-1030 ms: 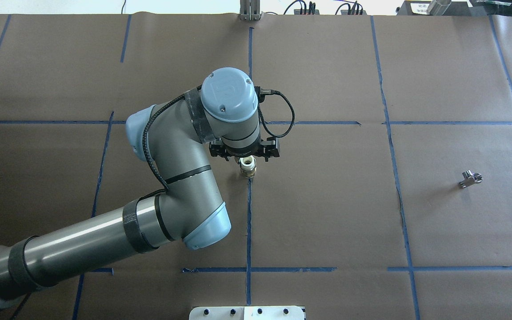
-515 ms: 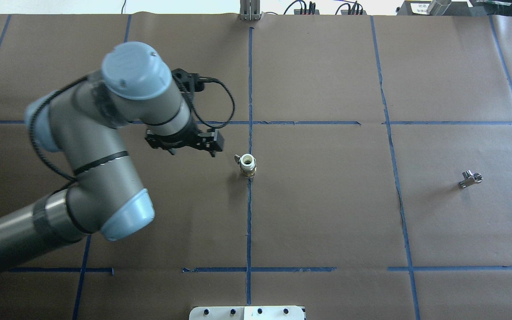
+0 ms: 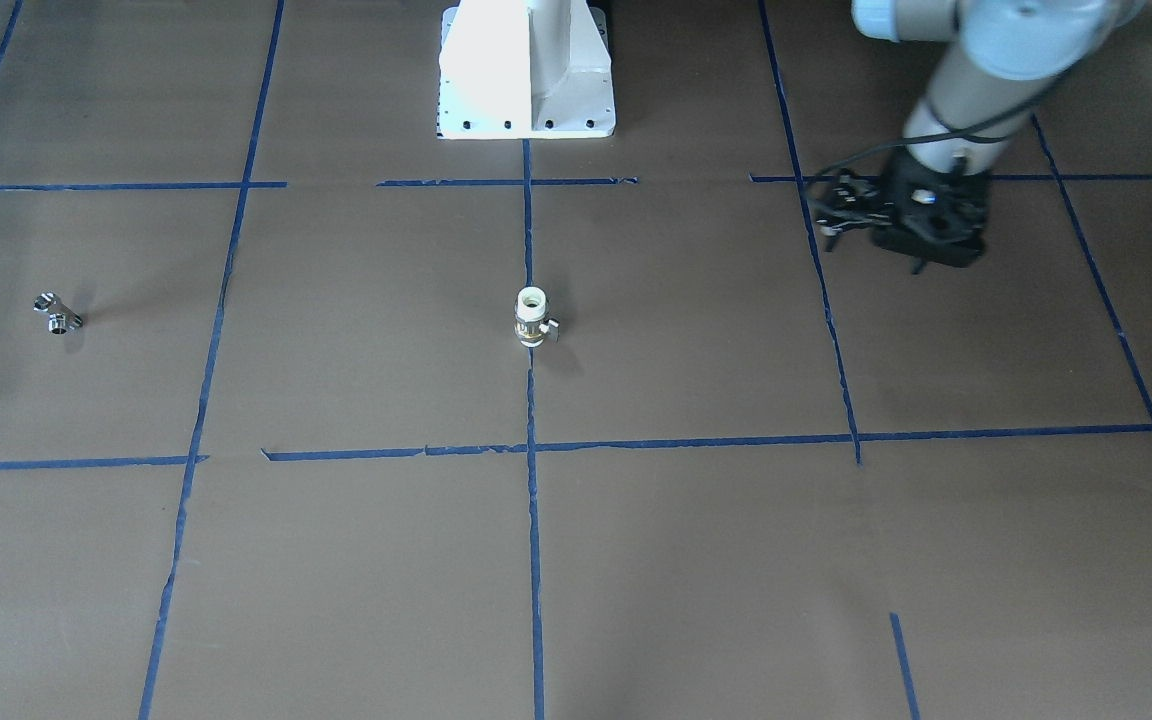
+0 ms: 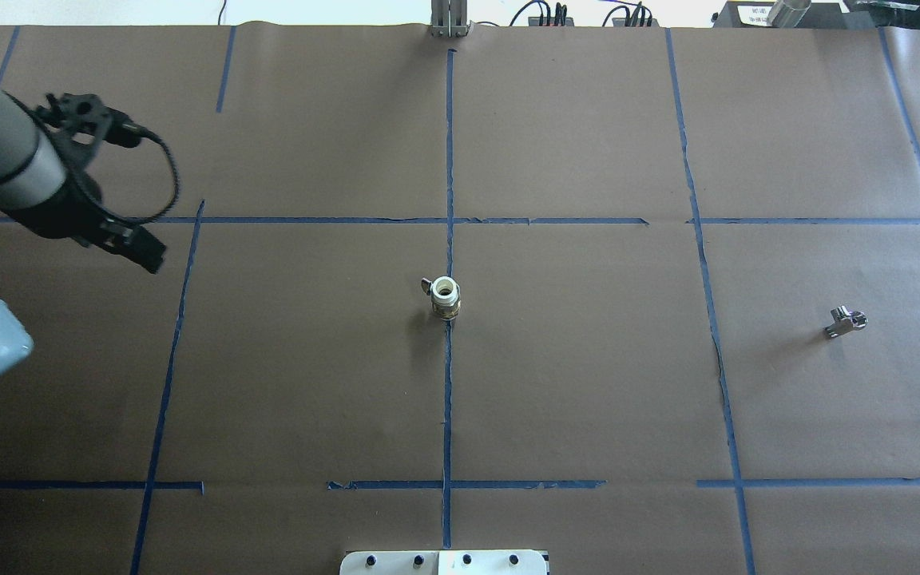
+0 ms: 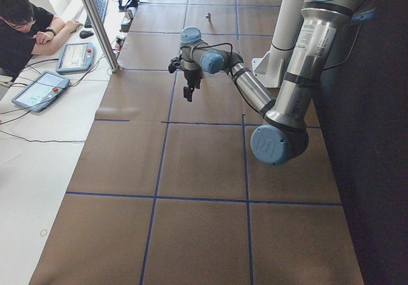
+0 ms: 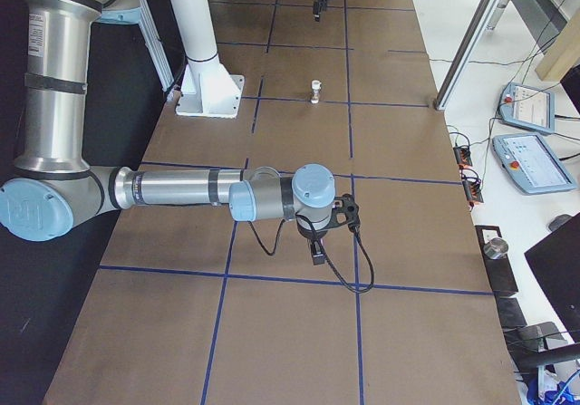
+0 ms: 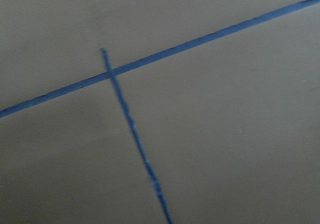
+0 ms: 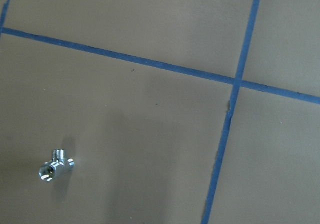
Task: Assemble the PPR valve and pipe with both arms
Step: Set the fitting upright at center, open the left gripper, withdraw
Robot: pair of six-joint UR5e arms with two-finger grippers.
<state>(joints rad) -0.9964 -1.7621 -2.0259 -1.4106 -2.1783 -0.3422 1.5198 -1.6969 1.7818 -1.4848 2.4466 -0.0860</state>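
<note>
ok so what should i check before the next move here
1. PPR valve upright and free: ok, nothing touches it.
2. pipe free to grasp: ok, it lies alone, far from the valve.
3. left gripper clear of the valve: ok, well off to the side, holding neither part.
4. right gripper open: cannot tell, it shows only in a side view.
5. Pipe centred for the right gripper: not ok, it sits in the lower left corner of the right wrist view.
6. Parts joined: not ok.
</note>
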